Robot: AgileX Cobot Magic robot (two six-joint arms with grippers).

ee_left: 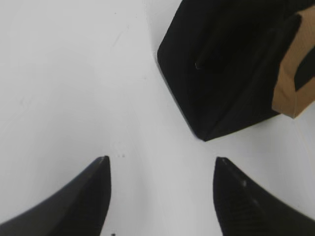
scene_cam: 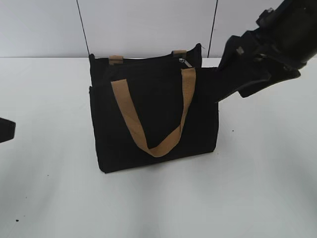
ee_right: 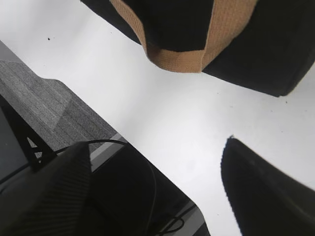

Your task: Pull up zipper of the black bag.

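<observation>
The black bag (scene_cam: 153,114) stands upright on the white table (scene_cam: 257,188), with a tan handle (scene_cam: 148,126) hanging down its front. The zipper (scene_cam: 148,59) runs along the bag's top edge, and its silver pull tab (scene_cam: 184,62) sits near the right end. My right gripper (scene_cam: 229,94) is open and empty, just right of the bag's upper right corner. The right wrist view shows its fingers (ee_right: 156,142) spread, with the bag (ee_right: 275,54) and handle (ee_right: 177,56) above. My left gripper (ee_left: 162,160) is open and empty, well above the table and left of the bag (ee_left: 231,64).
Only a tip of the left gripper (scene_cam: 6,130) shows at the left edge. Two dark cables (scene_cam: 83,27) run up the wall behind the bag. The right wrist view shows the table's front edge, with grey floor (ee_right: 44,103) and a black frame below.
</observation>
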